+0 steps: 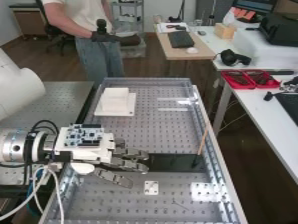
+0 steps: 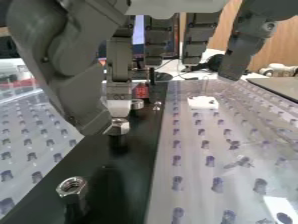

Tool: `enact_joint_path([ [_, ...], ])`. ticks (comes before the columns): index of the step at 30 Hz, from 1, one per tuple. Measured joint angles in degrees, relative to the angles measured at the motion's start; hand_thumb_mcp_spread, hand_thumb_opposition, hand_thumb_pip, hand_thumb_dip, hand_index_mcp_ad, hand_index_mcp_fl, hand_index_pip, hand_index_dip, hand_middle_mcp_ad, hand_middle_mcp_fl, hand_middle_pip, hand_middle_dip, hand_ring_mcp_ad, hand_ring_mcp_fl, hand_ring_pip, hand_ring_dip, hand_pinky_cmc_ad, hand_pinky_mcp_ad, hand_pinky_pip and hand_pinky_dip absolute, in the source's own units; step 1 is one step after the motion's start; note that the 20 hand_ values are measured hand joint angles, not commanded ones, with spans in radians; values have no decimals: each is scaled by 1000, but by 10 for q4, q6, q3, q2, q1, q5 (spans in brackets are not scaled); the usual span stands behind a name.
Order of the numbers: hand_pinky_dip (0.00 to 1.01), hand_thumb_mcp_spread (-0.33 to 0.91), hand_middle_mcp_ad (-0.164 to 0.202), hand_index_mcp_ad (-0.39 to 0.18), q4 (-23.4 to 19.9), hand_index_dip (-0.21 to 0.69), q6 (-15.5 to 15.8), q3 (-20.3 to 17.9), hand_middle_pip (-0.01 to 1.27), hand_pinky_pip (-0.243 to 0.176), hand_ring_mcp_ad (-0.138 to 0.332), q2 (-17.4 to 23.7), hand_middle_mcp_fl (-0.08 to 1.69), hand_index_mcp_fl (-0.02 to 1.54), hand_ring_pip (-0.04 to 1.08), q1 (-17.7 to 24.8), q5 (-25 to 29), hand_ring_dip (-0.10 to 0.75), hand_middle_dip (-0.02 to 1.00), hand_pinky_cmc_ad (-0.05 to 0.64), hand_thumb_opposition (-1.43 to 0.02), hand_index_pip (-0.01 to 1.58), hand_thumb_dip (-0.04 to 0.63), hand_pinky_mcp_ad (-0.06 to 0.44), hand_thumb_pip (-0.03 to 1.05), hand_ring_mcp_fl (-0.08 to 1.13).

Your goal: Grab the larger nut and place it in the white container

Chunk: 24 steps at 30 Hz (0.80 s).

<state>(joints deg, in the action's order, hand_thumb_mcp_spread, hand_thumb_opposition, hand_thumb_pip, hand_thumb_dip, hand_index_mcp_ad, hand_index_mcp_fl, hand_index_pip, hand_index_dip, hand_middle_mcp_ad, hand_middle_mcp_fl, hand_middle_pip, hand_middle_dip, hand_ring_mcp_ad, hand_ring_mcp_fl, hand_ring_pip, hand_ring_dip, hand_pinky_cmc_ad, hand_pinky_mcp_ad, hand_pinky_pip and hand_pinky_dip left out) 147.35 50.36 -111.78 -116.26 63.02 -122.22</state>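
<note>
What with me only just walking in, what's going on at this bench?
A white robot arm has its dark grey hand, fingers open, at a black strip bearing silver metal hex nuts. One nut is close to the thumb; whether they touch is unclear. It may be about to grasp one.

No text, label, brand, number or sign can be read.
</note>
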Motion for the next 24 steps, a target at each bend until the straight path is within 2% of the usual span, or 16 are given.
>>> enact_joint_path([
  [14, 475, 328, -10, -173, 11, 87, 32, 13, 126, -80, 113, -5, -12, 12, 87, -17, -46, 124, 213, 347, -853, 1557, 236, 295, 791, 12],
  [24, 475, 328, -10, -169, 16, 77, 29, 22, 124, -80, 113, -10, -9, 12, 91, -21, -54, 124, 215, 347, -853, 1555, 236, 295, 794, 12],
])
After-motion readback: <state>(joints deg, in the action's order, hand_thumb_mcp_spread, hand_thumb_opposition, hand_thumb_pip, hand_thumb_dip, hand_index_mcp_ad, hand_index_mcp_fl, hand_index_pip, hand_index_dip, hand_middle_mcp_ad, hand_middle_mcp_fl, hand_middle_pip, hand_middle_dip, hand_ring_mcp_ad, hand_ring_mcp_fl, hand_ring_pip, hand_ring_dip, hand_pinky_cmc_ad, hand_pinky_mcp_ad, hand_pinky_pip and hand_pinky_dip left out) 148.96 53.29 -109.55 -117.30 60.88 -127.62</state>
